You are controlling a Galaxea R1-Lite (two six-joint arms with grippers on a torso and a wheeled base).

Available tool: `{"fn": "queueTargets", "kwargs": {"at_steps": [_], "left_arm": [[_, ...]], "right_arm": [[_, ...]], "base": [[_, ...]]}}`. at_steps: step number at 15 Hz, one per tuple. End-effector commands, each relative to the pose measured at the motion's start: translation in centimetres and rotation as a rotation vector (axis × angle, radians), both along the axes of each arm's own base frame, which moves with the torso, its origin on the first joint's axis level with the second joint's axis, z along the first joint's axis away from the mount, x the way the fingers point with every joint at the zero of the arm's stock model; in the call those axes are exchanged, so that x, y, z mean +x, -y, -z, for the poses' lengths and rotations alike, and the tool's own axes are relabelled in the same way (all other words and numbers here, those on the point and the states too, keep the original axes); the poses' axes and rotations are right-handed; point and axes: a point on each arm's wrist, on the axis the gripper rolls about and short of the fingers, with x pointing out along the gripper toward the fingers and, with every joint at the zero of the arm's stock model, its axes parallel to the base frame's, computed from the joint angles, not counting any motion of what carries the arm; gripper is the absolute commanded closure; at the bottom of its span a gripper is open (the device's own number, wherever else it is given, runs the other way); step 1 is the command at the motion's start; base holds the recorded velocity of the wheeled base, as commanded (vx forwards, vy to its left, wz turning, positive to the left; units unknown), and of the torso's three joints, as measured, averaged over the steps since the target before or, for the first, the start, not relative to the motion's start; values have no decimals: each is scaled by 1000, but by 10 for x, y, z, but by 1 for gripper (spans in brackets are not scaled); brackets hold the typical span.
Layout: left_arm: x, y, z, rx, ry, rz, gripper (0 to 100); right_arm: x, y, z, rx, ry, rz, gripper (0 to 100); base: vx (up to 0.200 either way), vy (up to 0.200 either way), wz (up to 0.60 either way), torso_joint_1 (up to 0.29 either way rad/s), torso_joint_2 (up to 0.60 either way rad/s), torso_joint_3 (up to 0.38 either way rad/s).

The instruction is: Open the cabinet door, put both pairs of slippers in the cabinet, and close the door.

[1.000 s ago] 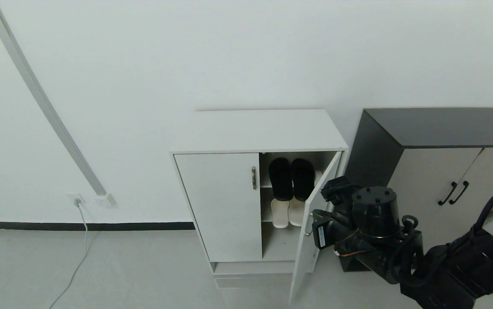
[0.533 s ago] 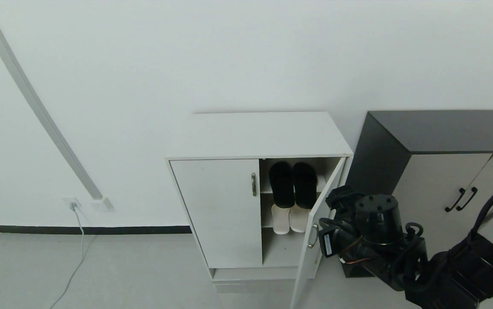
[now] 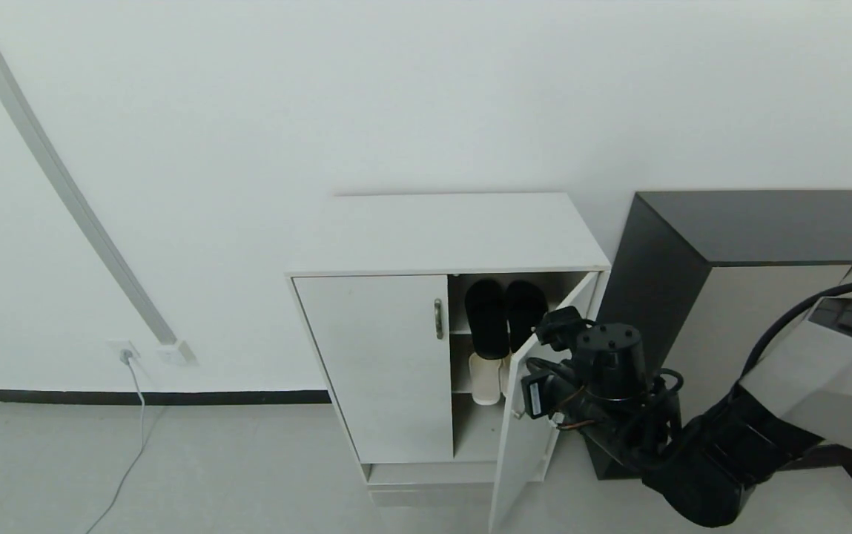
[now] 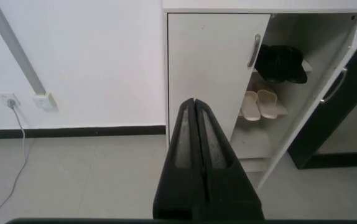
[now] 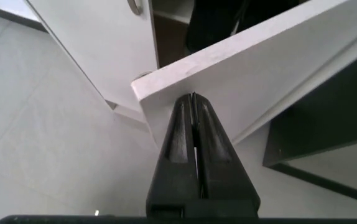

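Inside the cabinet (image 3: 463, 231) the black slippers (image 3: 488, 319) sit on the upper shelf, the pale slippers (image 3: 483, 378) just below. Its right door (image 3: 523, 423) stands ajar, with the right jaws, together, against its outer face. Left jaws together, well before the cabinet

A plain white wall (image 3: 248, 111) meets a pale grey floor (image 3: 233, 475) along a black skirting strip (image 3: 136, 391). At far left a grey cable duct (image 3: 62, 178) slants down towards a wall socket (image 3: 127, 347), whose cord (image 3: 142, 415) trails across the floor. A dark-topped sideboard (image 3: 759, 222) stands against the wall at right.
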Motion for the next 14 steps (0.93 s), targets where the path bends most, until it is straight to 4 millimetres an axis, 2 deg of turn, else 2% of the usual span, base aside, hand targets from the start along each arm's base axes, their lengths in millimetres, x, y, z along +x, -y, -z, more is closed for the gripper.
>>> {"fn": "queueTargets", "kwargs": {"at_steps": [1,6,10,14], "left_arm": [[0,0,0,-1,0,0,100],[0,0,0,-1,0,0,100],[0,0,0,-1,0,0,100],[0,0,0,-1,0,0,100]], "right_arm": [[13,-8,11,-2,0,3,100],[37,-22,11,24,35,13,100],[57,-25,6,26,39,35,100],[86,-25,9,46,67,69,100]], "base": [[0,0,0,0,0,0],[0,0,0,0,0,0],[0,0,0,0,0,0],[0,0,0,0,0,0]]}}
